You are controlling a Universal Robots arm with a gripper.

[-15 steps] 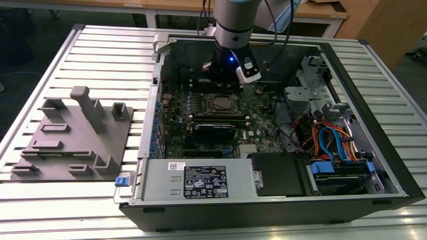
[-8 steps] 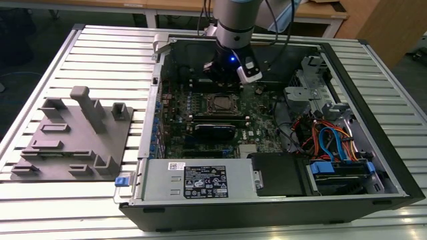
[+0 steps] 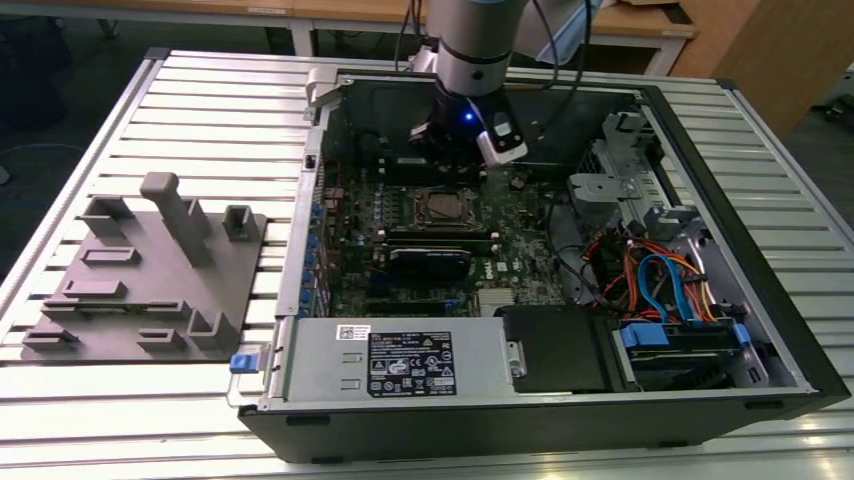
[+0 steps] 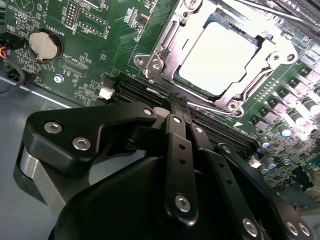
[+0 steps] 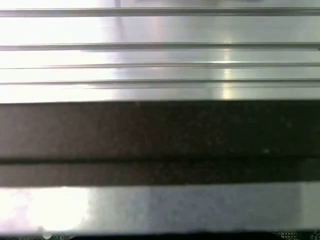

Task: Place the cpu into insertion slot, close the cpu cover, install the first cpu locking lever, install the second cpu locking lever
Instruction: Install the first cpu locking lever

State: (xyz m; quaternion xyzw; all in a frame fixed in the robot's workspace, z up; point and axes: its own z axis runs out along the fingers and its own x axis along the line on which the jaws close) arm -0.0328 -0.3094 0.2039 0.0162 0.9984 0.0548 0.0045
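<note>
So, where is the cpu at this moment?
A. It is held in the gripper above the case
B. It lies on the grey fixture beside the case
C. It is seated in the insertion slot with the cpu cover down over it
C: in the second wrist view the cpu sits in the insertion slot, with the cpu cover framing it.

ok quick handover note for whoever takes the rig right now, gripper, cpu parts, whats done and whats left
Gripper: fingers shut, holding nothing, hanging inside the open case just beside the slot.
Cpu: seated in the slot, silver top showing.
Cover: down over the cpu, framing it through its window.
Done: cpu placed, cover looks closed.
Left: the locking levers; a thin rod runs along one side of the socket, but I cannot tell whether either lever is latched. Check both before moving on.
</note>
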